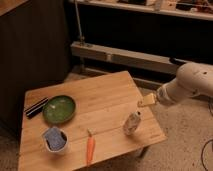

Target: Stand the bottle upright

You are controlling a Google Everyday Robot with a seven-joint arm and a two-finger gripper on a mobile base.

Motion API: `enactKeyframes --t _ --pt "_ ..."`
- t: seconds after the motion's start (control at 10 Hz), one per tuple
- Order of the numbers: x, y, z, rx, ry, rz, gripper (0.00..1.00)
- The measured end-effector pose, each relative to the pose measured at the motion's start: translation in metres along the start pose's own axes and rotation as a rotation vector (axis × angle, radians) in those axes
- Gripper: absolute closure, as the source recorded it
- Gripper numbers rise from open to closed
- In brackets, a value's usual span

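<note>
Your gripper (146,101) sits over the table's (107,97) right edge, at about 2 o'clock from the bottle (132,123) and just above it, apart from it. Can't tell how its fingers stand from this view; nothing visibly in its hold.

Bottle is on the table near the front right corner, lying on its side, top end pointing toward 1 o'clock. Not upright.

From the bottle:
- carrot (90,148) at 8 o'clock, near the front edge, lying roughly front to back.
- cup (54,139) at 9 o'clock, front left, with something blue inside.
- green plate (59,109) at 10 o'clock, well apart.
- black bar (36,107) just beside the plate, at its 9 o'clock, by the table's left edge.

Arm (192,82) comes in from 3 o'clock, off the right side of the table.
</note>
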Motion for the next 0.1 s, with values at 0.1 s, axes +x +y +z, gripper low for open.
enactKeyframes --t 0.1 --pt "-0.0001 0.0001 0.0 0.0 0.0 0.0 0.22"
